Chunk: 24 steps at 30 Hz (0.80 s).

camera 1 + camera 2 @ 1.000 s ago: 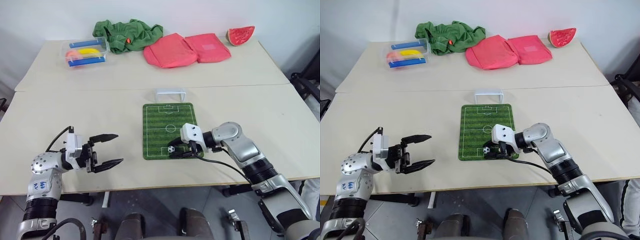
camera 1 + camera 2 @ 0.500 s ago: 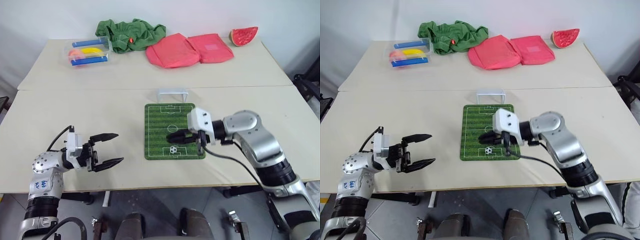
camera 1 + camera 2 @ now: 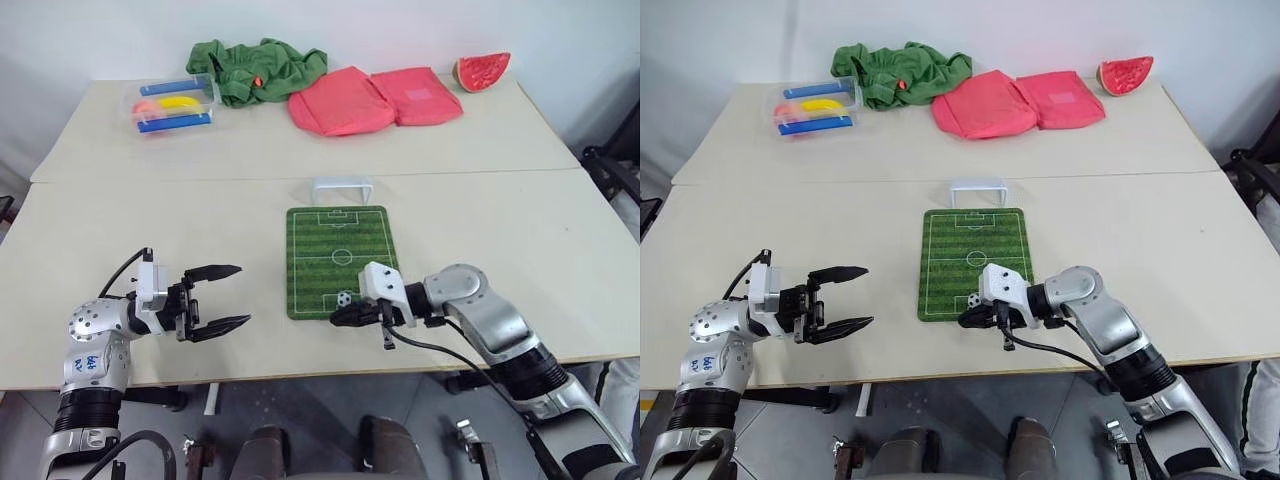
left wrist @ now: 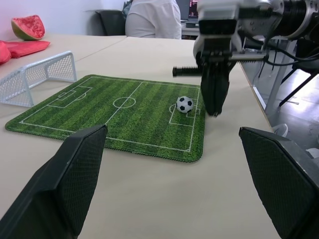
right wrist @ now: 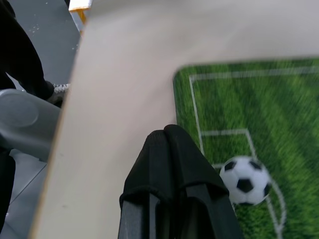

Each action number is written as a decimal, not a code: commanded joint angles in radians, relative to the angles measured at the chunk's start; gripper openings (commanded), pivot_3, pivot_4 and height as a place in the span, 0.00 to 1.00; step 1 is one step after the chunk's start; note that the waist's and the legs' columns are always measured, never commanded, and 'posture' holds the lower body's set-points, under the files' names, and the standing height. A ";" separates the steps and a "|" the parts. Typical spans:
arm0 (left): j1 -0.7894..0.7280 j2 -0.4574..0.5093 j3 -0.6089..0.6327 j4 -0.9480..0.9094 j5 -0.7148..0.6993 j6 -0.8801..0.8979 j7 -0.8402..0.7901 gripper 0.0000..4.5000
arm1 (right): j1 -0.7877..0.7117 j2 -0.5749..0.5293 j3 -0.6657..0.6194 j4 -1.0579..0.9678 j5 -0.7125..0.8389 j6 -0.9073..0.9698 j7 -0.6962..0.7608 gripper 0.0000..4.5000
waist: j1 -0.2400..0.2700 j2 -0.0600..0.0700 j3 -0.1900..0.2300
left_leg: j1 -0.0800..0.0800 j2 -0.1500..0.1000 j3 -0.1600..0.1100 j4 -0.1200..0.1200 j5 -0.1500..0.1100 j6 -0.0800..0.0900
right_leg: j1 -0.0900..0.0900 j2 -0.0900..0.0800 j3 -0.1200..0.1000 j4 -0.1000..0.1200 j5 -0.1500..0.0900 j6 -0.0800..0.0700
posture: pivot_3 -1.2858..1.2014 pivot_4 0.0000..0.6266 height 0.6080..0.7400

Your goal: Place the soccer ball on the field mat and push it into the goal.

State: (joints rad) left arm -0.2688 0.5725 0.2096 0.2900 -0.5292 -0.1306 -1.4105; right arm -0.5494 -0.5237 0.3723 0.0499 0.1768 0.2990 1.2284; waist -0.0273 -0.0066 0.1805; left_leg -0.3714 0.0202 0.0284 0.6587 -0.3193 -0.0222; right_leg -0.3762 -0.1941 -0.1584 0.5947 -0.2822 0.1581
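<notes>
Soccer ball [image 3: 343, 298] sits free on the field mat [image 3: 337, 243], inside the small penalty box at the mat's near end, nothing gripping it. Mat lies flat on the pale surface [image 3: 500, 230], roughly centre. White goal [image 3: 342, 189] stands just past the mat's far end, open side facing the pitch.

Right hand [image 3: 337, 317] has its two black fingers pressed together, empty, low at the mat's near edge, tips pointing toward robot's left. Ball is just beside the fingers, on the far side of them; contact can't be told. In the right wrist view the closed fingers [image 5: 172, 172] lie next to the ball [image 5: 245, 180] with a slight gap.

Left hand [image 3: 225, 297] is spread wide, empty, held above the surface well to the left of the mat, pointing toward it.

Far side of the surface: clear bin with blue and yellow items [image 3: 172, 105], green cloth [image 3: 257, 68], red cloth [image 3: 370, 98], watermelon slice [image 3: 481, 70].
</notes>
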 commanded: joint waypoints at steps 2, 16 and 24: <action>0.007 0.019 0.019 -0.023 -0.014 0.001 0.002 1.00 | -0.103 0.040 -0.047 0.186 -0.048 -0.122 -0.065 0.01 | -0.001 0.000 0.000 | 0.000 0.000 0.000 0.000 0.000 0.000 | 0.000 0.000 0.000 0.000 0.000 0.000 | 0.52 0.24 1.00; -0.081 0.010 0.013 0.064 0.010 -0.038 0.018 1.00 | -0.371 0.068 -0.308 0.342 0.014 -0.161 -0.279 0.01 | -0.001 0.001 0.000 | -0.001 0.001 0.000 -0.002 -0.001 -0.001 | -0.001 0.001 -0.001 -0.001 0.000 0.000 | 0.52 0.24 1.00; -0.111 -0.001 0.054 0.093 0.008 0.010 0.144 1.00 | -0.178 -0.056 -0.350 0.151 0.097 -0.094 -0.147 0.08 | 0.000 0.001 0.001 | 0.000 0.001 0.001 -0.002 -0.001 -0.001 | -0.001 0.002 0.000 -0.001 0.000 0.000 | 0.52 0.24 1.00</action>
State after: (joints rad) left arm -0.3634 0.5679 0.2285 0.3767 -0.5087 -0.1411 -1.3208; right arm -0.7474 -0.5501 0.0573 0.2562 0.2286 0.2123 1.0246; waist -0.0272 -0.0057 0.1810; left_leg -0.3718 0.0214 0.0292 0.6567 -0.3201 -0.0229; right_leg -0.3770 -0.1925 -0.1586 0.5933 -0.2822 0.1581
